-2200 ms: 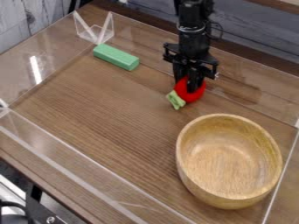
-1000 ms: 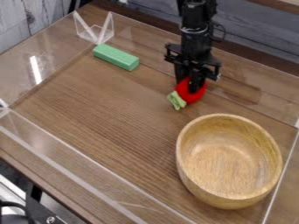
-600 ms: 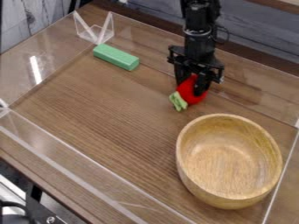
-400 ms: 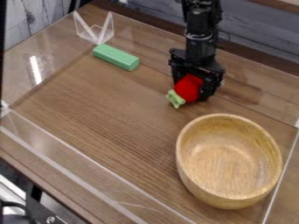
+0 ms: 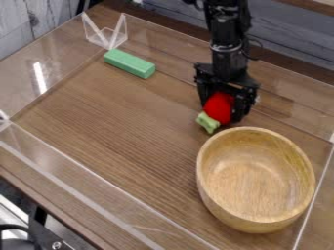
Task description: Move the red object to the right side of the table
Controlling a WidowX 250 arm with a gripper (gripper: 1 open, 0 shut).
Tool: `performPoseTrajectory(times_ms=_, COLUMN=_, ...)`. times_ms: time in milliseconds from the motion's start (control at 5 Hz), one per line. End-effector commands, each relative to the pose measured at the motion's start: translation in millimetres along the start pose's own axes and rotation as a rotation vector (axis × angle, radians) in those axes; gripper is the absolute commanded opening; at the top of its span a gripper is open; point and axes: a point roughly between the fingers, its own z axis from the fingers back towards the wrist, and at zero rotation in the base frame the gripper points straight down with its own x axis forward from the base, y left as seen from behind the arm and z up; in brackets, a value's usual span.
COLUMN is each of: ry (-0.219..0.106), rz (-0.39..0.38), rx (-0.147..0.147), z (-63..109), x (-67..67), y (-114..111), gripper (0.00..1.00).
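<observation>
The red object, small and glossy with a light-green stem end, lies on the table just above the wooden bowl's rim. My black gripper hangs straight down over it. Its jaws are shut, one finger on each side of the red toy, and the toy rests on the wood between them. The arm rises out of the top of the view.
A large wooden bowl sits at the front right, close below the toy. A flat green block lies at the back left. Low clear acrylic walls border the tabletop, with a folded clear piece at the back.
The jaws are still shut on the red toy. Gripper and toy have shifted slightly right and toward the bowl.
</observation>
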Motion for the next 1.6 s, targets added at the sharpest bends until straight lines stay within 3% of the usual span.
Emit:
performPoseTrajectory(times_ms=0, ry=-0.111, rz=-0.005, rx=0.007, z=44.0, x=5.6, y=-2, gripper=1.0)
performPoseTrajectory(times_ms=400, ry=-0.231, rz=0.017, rx=0.003, z=104.7, x=2.5, y=0, gripper=1.0)
performPoseTrajectory(times_ms=600, ry=-0.218, rz=0.02, rx=0.023, z=84.4, x=3.9, y=11, gripper=0.0)
performPoseTrajectory(times_ms=1000, ry=-0.175, rz=0.028, rx=0.062, z=36.9, x=7.1, y=35, gripper=0.0)
performPoseTrajectory(times_ms=1400, ry=-0.161, rz=0.041, rx=0.071, z=17.9, x=9.8, y=45, gripper=0.0)
